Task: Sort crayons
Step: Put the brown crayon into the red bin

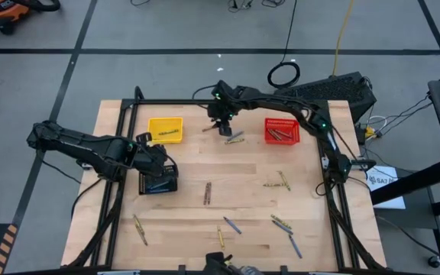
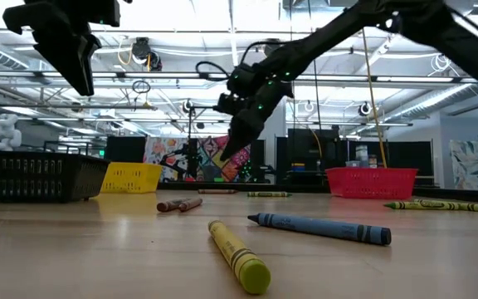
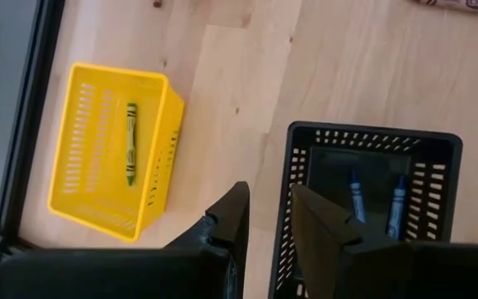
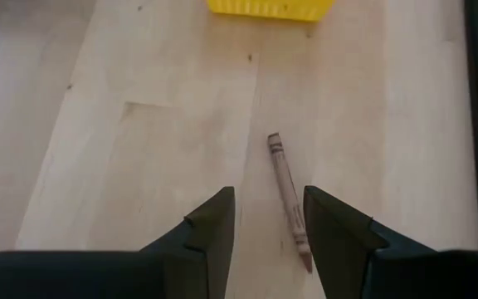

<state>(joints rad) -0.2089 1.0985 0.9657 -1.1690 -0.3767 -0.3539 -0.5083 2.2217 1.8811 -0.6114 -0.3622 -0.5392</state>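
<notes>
My right gripper is open and hangs above the table between the yellow basket and the red basket. In its wrist view its fingers stand above a brown crayon that lies flat on the wood. My left gripper is open and empty, high above the far wall of the black basket. That basket holds two blue crayons. The yellow basket holds one green-yellow crayon. The red basket holds several crayons.
Loose crayons lie on the wooden table: two brown ones in the middle, a pair beside the red basket, and yellow and blue ones near the front and right. A black frame edges the table.
</notes>
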